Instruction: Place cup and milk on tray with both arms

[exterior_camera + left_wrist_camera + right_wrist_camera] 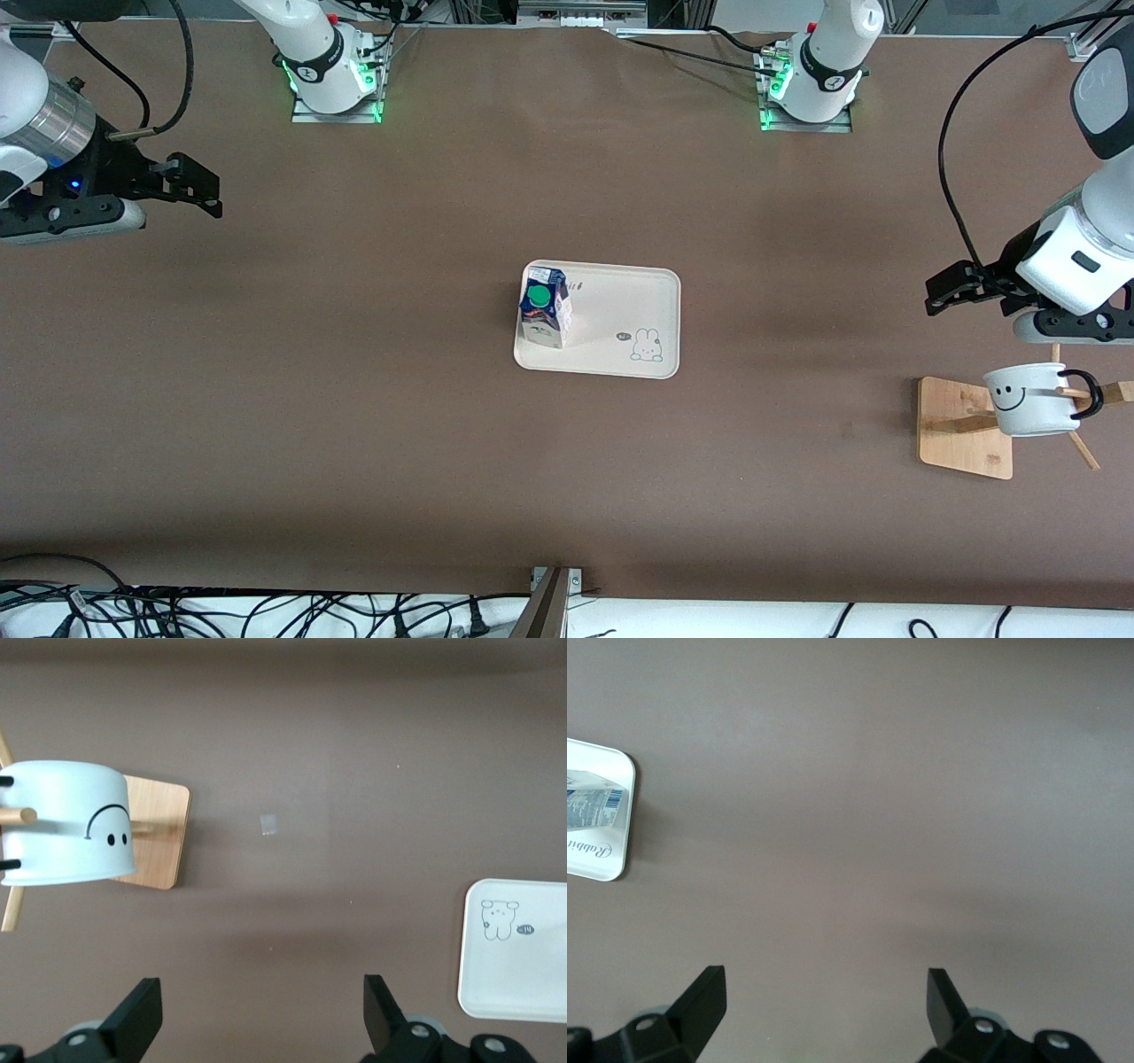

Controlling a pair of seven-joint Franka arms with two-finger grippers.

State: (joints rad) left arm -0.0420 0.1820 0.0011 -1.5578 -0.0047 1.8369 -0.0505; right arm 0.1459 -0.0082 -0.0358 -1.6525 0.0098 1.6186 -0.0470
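The milk carton (544,306) stands upright on the cream tray (620,319) at mid-table, on the tray's end toward the right arm. The white smiley cup (1032,399) hangs on a peg of a wooden rack at the left arm's end of the table. My left gripper (941,292) is open and empty over the bare table beside the rack. In the left wrist view it (263,1014) faces the cup (66,824) and the tray (518,948). My right gripper (208,188) is open and empty at the right arm's end. Its wrist view (826,1005) shows the milk (594,806) on the tray (622,771).
The wooden rack has a square base (961,425) and angled pegs (1085,452); it also shows in the left wrist view (159,828). Cables lie along the table edge nearest the front camera (266,611). The brown tabletop (354,399) stretches wide around the tray.
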